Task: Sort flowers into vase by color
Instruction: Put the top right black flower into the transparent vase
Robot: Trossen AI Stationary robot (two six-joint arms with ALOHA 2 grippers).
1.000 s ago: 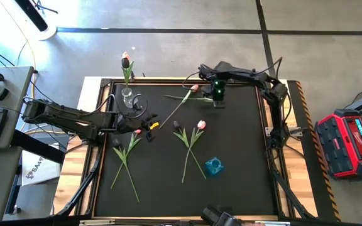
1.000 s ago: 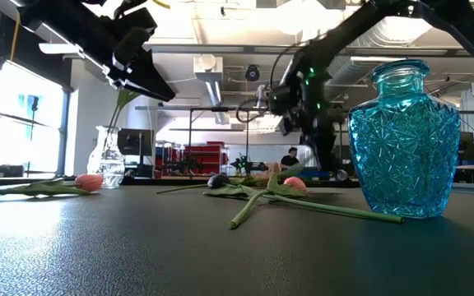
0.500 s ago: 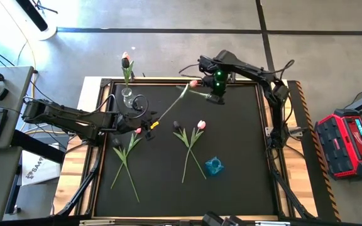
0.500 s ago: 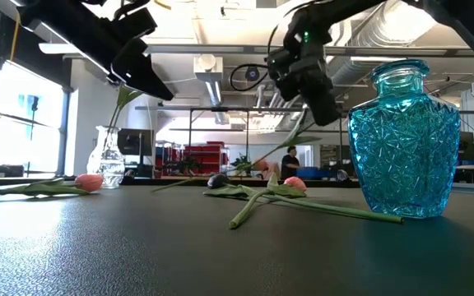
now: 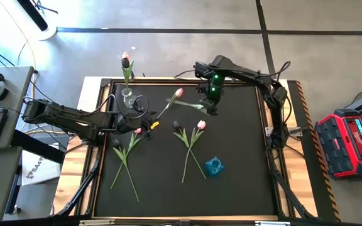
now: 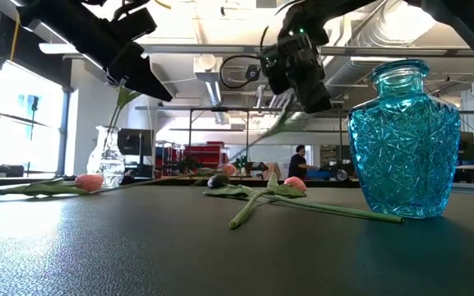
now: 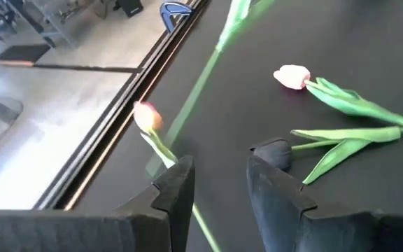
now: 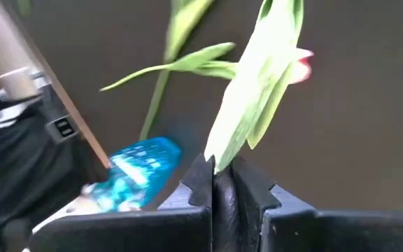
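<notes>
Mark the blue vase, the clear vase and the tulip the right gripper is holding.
blue vase (image 5: 213,166), high view, its body.
clear vase (image 5: 127,96), high view, its glass body.
held tulip (image 5: 179,93), high view, its pink head.
right gripper (image 5: 208,105), high view, between its fingertips.

flowers: pink and dark tulips flat on mat | pink tulip: lifted, tilted

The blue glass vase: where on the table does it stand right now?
In the high view, the blue glass vase stands right of centre on the table's near half, beside the stem ends of the crossed tulips.

Red case beside table
</notes>
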